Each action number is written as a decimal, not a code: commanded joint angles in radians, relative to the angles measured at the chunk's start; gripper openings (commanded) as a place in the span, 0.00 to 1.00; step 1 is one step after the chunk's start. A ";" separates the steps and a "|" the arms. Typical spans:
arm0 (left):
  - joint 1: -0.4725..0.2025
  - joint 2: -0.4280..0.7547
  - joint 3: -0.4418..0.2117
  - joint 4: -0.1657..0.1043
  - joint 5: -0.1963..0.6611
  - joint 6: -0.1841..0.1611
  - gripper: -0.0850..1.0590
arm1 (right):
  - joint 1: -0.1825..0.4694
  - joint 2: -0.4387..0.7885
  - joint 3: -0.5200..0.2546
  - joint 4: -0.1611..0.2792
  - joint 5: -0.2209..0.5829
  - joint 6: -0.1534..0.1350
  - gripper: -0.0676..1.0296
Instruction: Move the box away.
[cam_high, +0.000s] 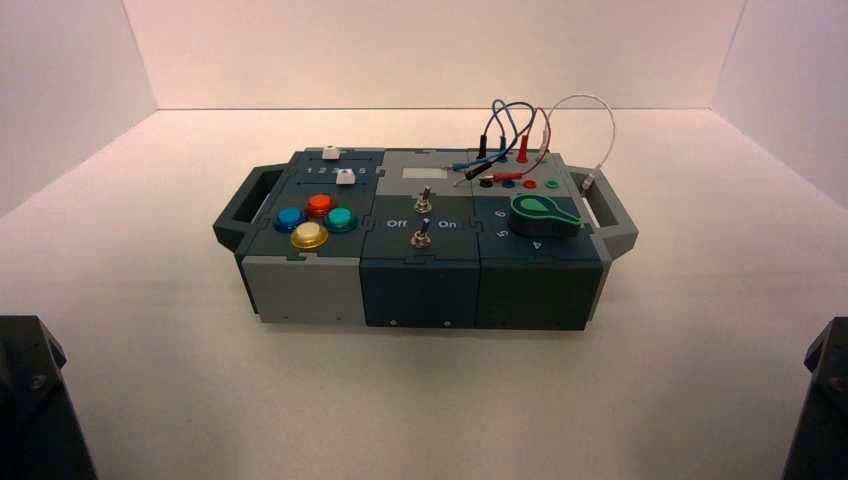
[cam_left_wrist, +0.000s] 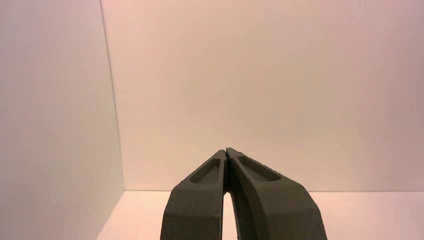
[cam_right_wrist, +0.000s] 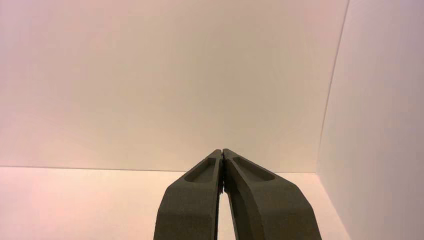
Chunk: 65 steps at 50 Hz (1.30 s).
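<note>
The box (cam_high: 420, 285) stands in the middle of the white table in the high view, dark teal and grey, with a handle at each end. On top it bears round blue, red, teal and yellow buttons (cam_high: 315, 220), two toggle switches (cam_high: 422, 218), a green knob (cam_high: 543, 212) and plugged wires (cam_high: 520, 130). My left arm (cam_high: 35, 400) is parked at the near left corner and my right arm (cam_high: 820, 395) at the near right corner, both far from the box. My left gripper (cam_left_wrist: 227, 152) and right gripper (cam_right_wrist: 222, 152) are shut and empty, each facing a bare wall. The box shows in neither wrist view.
White walls close the table on the left, the back and the right. Open table surface lies all round the box.
</note>
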 joint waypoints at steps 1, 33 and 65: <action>-0.003 0.003 -0.032 0.002 0.008 0.003 0.05 | 0.012 0.003 -0.038 0.002 0.008 0.003 0.04; -0.264 0.098 -0.261 -0.083 0.767 -0.095 0.05 | 0.318 0.003 -0.167 0.161 0.494 0.020 0.04; -0.647 0.506 -0.319 -0.244 1.184 -0.186 0.05 | 0.611 0.380 -0.218 0.495 0.907 0.015 0.04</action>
